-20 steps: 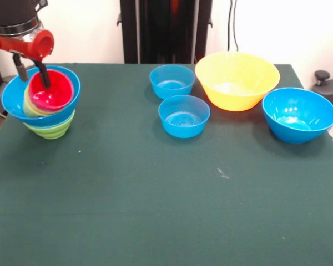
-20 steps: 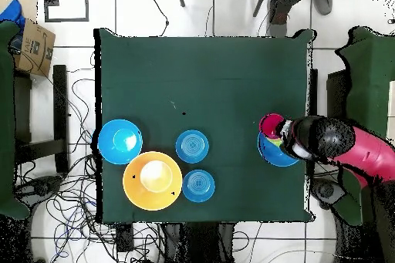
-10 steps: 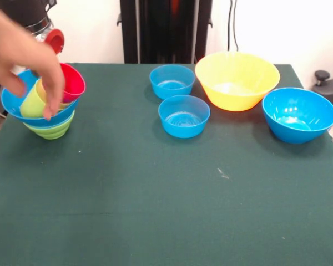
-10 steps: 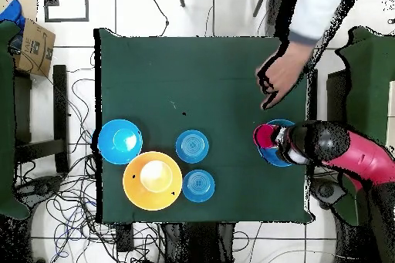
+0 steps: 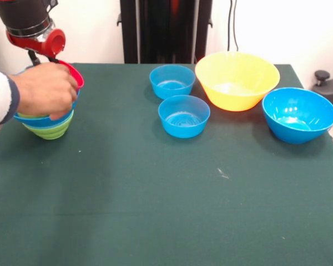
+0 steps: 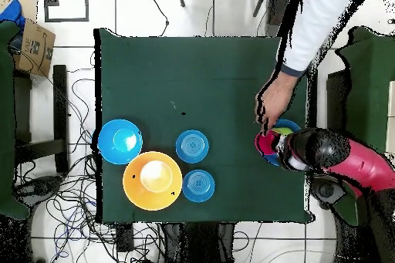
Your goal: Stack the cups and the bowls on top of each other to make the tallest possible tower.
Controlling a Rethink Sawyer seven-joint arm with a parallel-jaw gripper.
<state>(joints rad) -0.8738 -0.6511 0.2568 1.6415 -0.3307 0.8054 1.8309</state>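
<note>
Mid-stack: a person's hand (image 5: 46,91) covered the tower (image 5: 49,124), the robot's hand (image 5: 44,55) just above — its grip hidden; next, wait for clearance.

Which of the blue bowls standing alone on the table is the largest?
The large blue bowl at the table's right edge in the front view, beside the yellow bowl; the two small blue bowls are clearly narrower.
</note>
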